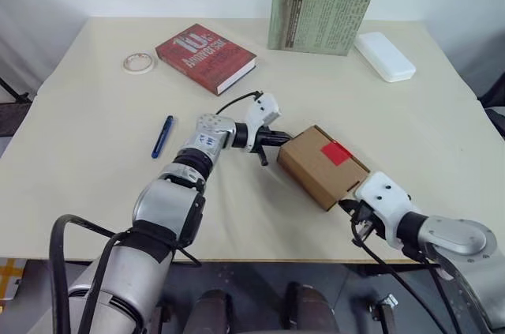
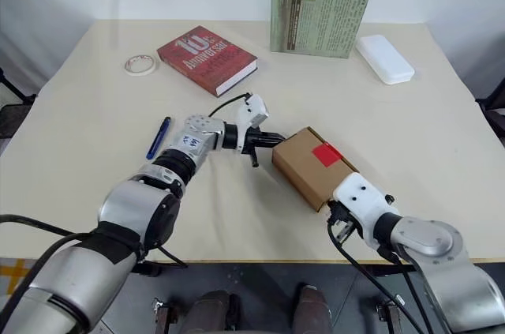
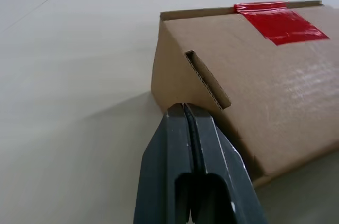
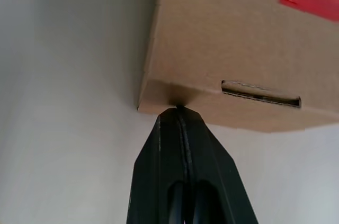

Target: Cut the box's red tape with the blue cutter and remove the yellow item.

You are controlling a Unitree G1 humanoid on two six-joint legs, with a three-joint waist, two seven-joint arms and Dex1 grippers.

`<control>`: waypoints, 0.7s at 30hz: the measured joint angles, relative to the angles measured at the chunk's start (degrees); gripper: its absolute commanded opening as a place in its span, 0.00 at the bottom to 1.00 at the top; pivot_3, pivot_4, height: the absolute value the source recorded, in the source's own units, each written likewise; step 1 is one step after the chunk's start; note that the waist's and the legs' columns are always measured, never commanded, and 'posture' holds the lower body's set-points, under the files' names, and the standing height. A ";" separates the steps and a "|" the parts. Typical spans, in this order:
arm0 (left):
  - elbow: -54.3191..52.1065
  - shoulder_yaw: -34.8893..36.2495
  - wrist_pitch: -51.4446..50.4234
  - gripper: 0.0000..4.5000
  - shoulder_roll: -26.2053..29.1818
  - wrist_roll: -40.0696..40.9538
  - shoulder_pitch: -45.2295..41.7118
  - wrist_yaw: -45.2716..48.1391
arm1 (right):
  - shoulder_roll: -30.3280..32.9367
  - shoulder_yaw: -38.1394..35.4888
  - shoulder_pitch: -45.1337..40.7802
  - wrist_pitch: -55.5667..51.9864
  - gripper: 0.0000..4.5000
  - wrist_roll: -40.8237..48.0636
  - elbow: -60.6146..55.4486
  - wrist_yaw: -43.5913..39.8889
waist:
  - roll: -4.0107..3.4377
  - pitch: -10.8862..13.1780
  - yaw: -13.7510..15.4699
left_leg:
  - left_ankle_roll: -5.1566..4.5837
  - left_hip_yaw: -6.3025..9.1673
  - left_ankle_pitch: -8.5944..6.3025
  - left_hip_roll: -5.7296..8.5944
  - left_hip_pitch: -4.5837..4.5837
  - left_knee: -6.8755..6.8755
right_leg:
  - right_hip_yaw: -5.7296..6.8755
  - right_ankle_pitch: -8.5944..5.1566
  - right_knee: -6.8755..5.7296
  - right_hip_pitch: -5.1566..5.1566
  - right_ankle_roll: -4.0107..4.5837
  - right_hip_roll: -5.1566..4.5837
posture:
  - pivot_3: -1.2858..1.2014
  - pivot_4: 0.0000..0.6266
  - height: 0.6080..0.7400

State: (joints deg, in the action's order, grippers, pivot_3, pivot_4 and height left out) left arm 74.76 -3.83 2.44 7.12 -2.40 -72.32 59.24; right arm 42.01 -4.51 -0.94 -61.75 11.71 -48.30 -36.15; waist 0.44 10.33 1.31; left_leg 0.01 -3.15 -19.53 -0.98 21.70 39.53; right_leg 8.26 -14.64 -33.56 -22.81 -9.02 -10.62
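The box (image 1: 322, 166), sealed with the red tape (image 1: 337, 152), is flanked at opposite end faces by the left gripper (image 3: 184, 108) and right gripper (image 4: 180, 110), both closed and empty. The blue cutter (image 1: 162, 136) is seen on open cream table (image 1: 87, 121), well apart. Free room is left around the box.

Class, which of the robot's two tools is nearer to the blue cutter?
Left. The left tool presses shut against the box end facing the blue cutter; the right tool, also shut, is at the box's opposite end.

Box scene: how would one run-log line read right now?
box: closed, red tape uncut | blue cutter: untouched | left gripper, right gripper: shut, at opposite box ends
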 measured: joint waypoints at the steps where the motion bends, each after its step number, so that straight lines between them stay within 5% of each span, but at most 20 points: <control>1: -0.05 -0.14 -0.08 0.01 0.40 -0.27 0.00 0.81 | 0.02 0.00 -0.22 -0.13 0.00 0.11 0.26 0.22 | 0.00 0.00 0.04 | -0.01 0.00 0.00 0.01 0.00 0.00 | 0.00 0.00 0.01 0.00 0.00 0.00 | 0.52 0.24 1.00; 16: -1.79 -0.60 -1.51 0.01 1.55 -1.78 0.70 5.13 | 3.21 -1.10 -0.60 -0.96 0.00 2.54 1.33 -0.36 | 0.01 0.00 0.24 | -0.10 0.01 -0.06 0.01 0.06 0.09 | 0.00 0.00 0.01 0.01 -0.01 -0.01 | 0.52 0.24 1.00; 21: -1.91 0.95 -1.81 0.01 2.78 -1.25 0.71 3.09 | 4.96 -10.24 7.38 0.89 0.00 2.46 1.83 -0.64 | 0.02 0.01 0.39 | -0.14 0.03 -0.10 0.03 0.24 0.17 | 0.00 0.02 0.06 -0.06 -0.05 -0.01 | 0.52 0.24 1.00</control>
State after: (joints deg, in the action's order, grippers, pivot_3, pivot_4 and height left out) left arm 72.85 -2.88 0.63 9.90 -3.65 -71.60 62.33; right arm 46.97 -14.75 6.43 -60.87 14.17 -46.47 -36.79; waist 0.46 10.34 1.71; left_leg -0.14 -3.12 -19.63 -0.96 21.94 39.70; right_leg 8.26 -14.61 -33.50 -22.87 -9.07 -10.63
